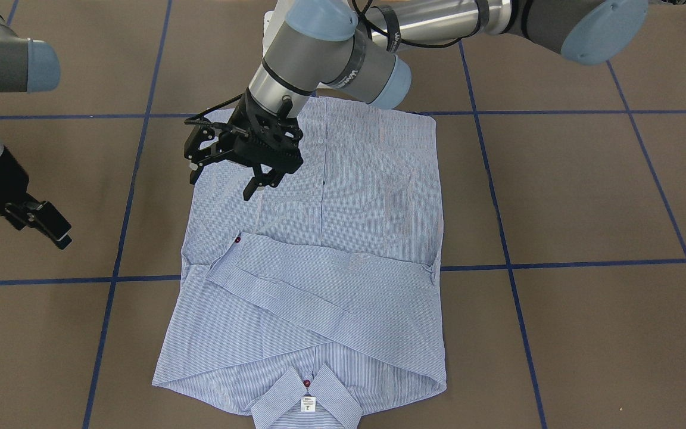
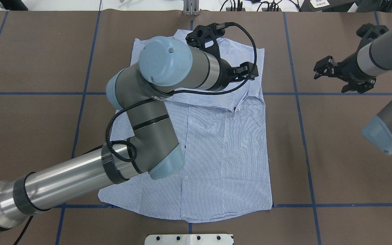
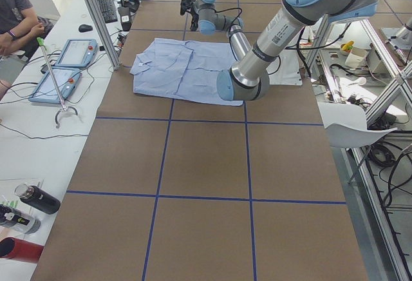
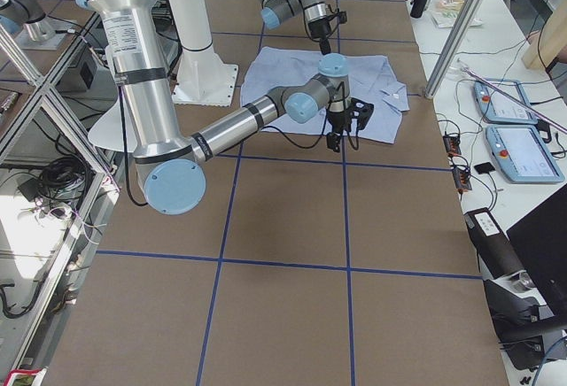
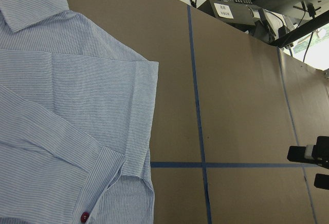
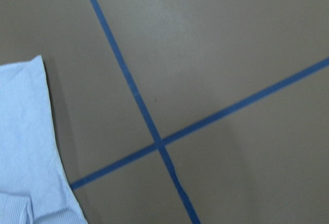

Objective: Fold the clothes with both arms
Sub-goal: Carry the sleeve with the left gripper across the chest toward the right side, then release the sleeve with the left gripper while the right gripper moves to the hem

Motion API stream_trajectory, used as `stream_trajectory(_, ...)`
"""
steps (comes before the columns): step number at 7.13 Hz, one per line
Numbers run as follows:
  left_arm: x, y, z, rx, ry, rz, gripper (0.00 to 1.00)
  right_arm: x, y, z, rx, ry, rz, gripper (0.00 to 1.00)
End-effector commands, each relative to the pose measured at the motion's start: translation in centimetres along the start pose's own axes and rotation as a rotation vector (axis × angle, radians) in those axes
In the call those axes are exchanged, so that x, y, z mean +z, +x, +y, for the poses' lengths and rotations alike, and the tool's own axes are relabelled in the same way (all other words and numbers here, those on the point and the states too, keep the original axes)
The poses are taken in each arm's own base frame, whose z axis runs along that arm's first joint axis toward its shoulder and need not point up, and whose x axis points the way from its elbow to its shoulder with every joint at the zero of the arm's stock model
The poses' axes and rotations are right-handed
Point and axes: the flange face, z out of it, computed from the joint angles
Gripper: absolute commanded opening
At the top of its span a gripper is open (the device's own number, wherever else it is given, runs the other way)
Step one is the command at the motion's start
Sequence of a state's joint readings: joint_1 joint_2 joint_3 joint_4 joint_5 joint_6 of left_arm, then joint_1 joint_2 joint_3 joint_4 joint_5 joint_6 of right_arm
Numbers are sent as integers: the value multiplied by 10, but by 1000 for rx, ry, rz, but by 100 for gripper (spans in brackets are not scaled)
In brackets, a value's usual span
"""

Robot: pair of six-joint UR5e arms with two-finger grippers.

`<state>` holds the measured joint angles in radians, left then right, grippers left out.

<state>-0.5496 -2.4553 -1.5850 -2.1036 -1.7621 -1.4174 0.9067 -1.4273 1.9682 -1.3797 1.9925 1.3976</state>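
Note:
The light blue-and-white striped shirt lies flat on the brown table, both sleeves folded across its chest and the collar at the far edge from the robot. My left gripper hovers well above the shirt's body near its side edge. Its jaws are open and hold nothing. In the overhead view the left arm covers much of the shirt. My right gripper hangs open over bare table, well off the shirt's side; it also shows in the front-facing view.
Blue tape lines divide the table into squares. The white pedestal base sits at the near edge. Beyond the far edge is a desk with tablets, bottles and a seated person.

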Motion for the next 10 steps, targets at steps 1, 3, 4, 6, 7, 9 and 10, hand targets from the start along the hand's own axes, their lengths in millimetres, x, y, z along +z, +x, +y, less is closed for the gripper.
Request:
stream_trajectory(1, -67, -57, 18, 85, -15, -14, 91, -13, -14, 106, 86, 3, -49, 99)
stream_trajectory(3, -131, -108, 34, 165, -10, -24, 91, 6, -34, 222, 160, -13, -72, 99)
stream_trajectory(4, -142, -126, 41, 157, -57, -56, 90, 22, -25, 278, 159, -28, -42, 98)
stream_trajectory(6, -159, -125, 39, 149, -43, -41, 90, 46, 5, 346, 254, 30, -25, 94)
stream_trajectory(7, -161, -123, 39, 146, -40, -36, 91, 47, 6, 357, 293, 18, -26, 89)
stream_trajectory(9, -163, -125, 36, 146, -6, -44, 92, 69, 15, 371, 280, 21, 10, 85)
stream_trajectory(10, -163, -125, 36, 146, -6, -44, 92, 68, 14, 371, 281, 19, 7, 79)
